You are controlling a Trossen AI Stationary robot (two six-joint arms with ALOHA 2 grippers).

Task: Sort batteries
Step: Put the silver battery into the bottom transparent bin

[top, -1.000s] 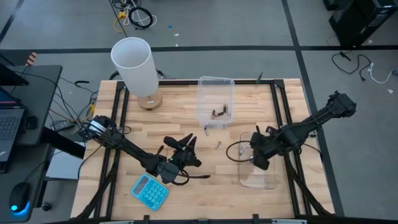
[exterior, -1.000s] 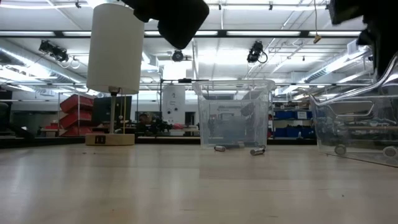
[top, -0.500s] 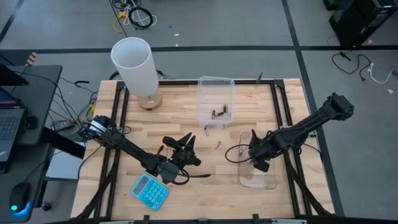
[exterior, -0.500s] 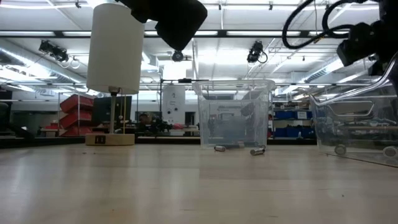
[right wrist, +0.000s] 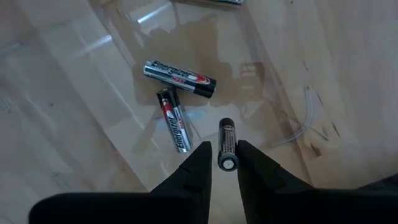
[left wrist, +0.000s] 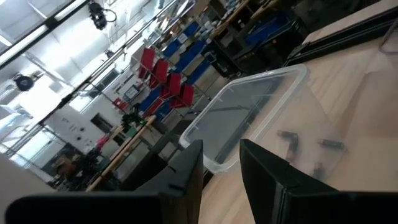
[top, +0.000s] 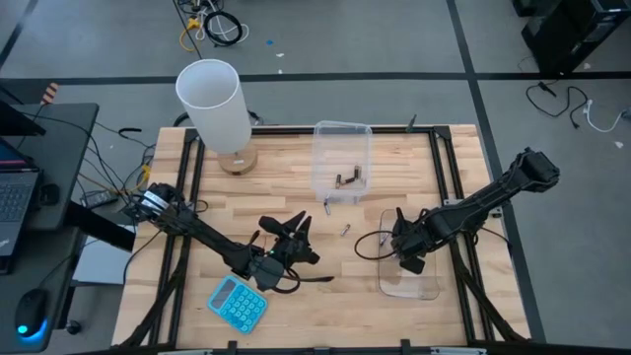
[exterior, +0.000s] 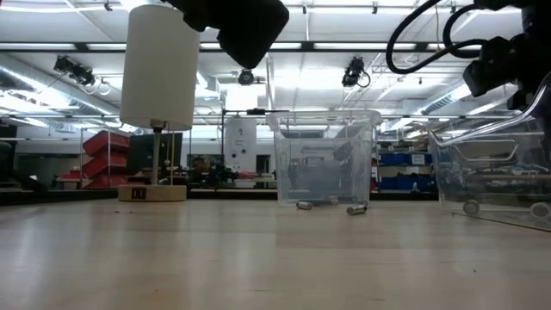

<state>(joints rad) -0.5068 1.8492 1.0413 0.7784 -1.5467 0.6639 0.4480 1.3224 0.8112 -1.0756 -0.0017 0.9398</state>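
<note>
Batteries first: one [right wrist: 226, 146] sits between my right fingers [right wrist: 193, 171] over the clear tub [top: 412, 286] (gripped or loose, I cannot tell), with two more [right wrist: 179, 78] lying on the tub's floor beneath. Farther off, my left fingers [left wrist: 186, 171] hang apart and empty above the counter [top: 296, 177].

This is a robotics lab or workshop inside a large industrial hall. The low view looks across a pale wood-slat table [exterior: 258, 258] into an open room with long ceiling strip lights [exterior: 327, 45], exposed ducting and cameras on overhead mounts [exterior: 355, 71]. At about nine o'clock in that view stand red storage bins [exterior: 108, 155]; toward three o'clock, blue bins on shelving [exterior: 398, 159]. From above, the table sits on a grey concrete floor [top: 394, 39] marked with dark tape lines, loose cables [top: 212, 25] at twelve o'clock, and a laptop [top: 15, 192] with a mouse [top: 30, 330] on a side desk at nine o'clock.
</note>
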